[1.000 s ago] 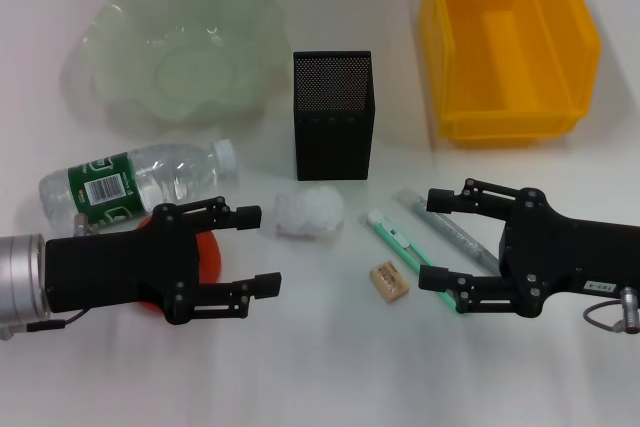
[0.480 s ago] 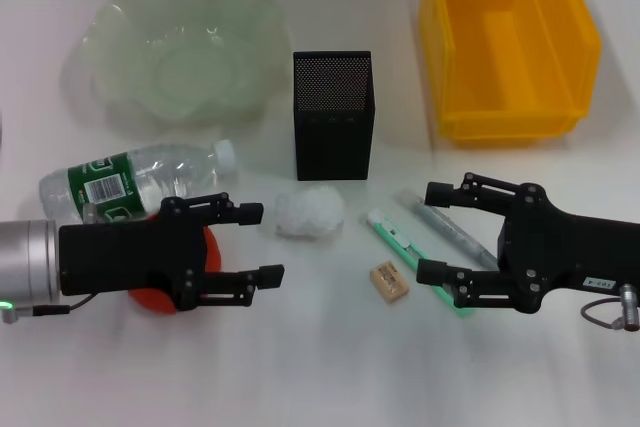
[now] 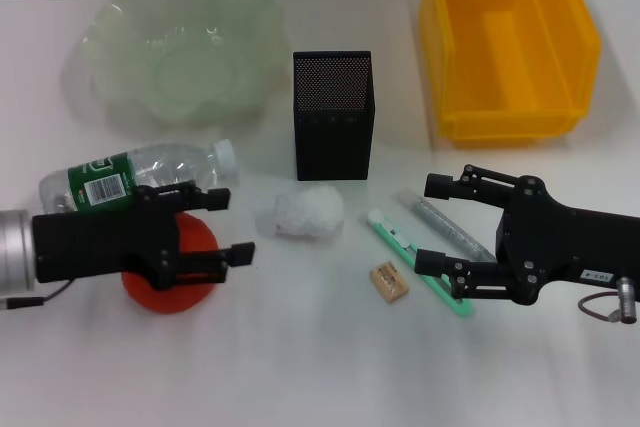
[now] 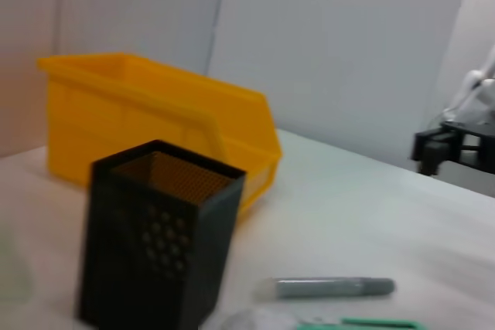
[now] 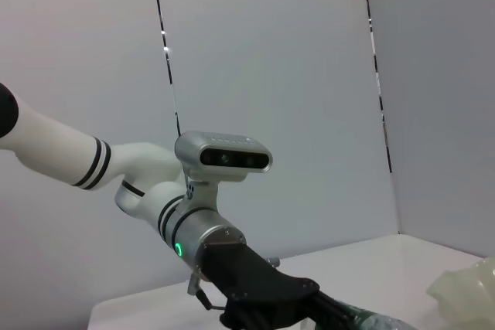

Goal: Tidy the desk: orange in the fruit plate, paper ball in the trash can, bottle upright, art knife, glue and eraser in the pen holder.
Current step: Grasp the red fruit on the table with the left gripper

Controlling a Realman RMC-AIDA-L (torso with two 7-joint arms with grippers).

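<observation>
Orange-picking looks to be the step in hand: the left claw [image 3: 222, 226] hangs low over the orange [image 3: 170, 269], fingers spread, one near the bottle [image 3: 140, 179] and one toward the front, with the fruit under the claw's body rather than between the tips. The orange sits on the surface just in front of the lying bottle, well short of the fruit plate [image 3: 175, 47] at the back left. Next, I judge, the claw must drop and straddle the orange without nudging the bottle, close, then lift and carry it back over the wavy rim. The right claw [image 3: 430, 224] waits spread above the art knife [image 3: 412, 255] and glue [image 3: 448, 228], gripping nothing. The paper ball [image 3: 306, 212], eraser [image 3: 388, 281], pen holder [image 3: 333, 115] and trash can [image 3: 505, 42] stand untouched.
</observation>
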